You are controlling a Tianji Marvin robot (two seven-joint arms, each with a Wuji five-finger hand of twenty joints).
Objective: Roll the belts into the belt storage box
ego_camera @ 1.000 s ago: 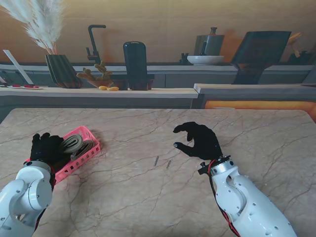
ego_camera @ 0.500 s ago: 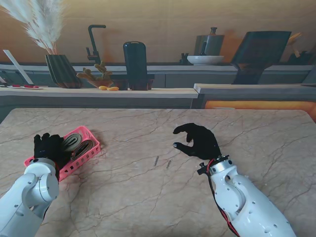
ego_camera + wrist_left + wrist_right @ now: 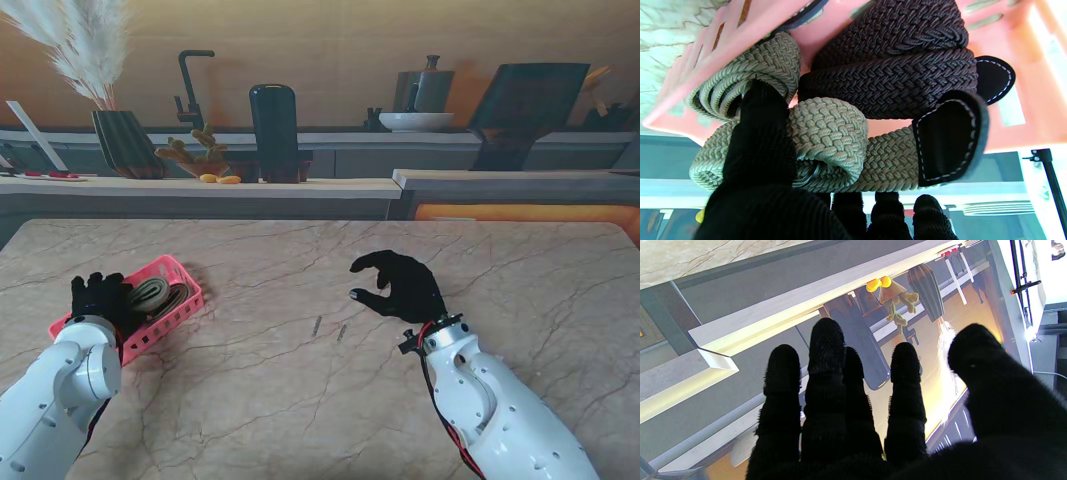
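since one second ago the left hand (image 3: 100, 298) has pulled a little nearer to me. it sits at the pink belt storage box (image 3: 170, 315), at about 9 o'clock on the worktop (image 3: 300, 400); its fingers (image 3: 760, 133) grip the beige belt (image 3: 830, 130) beside the brown belt (image 3: 893, 76). at 3 o'clock the right hand (image 3: 400, 285) hovers, fingers curled apart, holding nothing.

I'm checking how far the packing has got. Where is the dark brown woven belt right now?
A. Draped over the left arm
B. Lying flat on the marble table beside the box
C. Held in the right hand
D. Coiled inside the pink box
D: the left wrist view shows the dark brown belt coiled inside the pink box, next to the beige belt.
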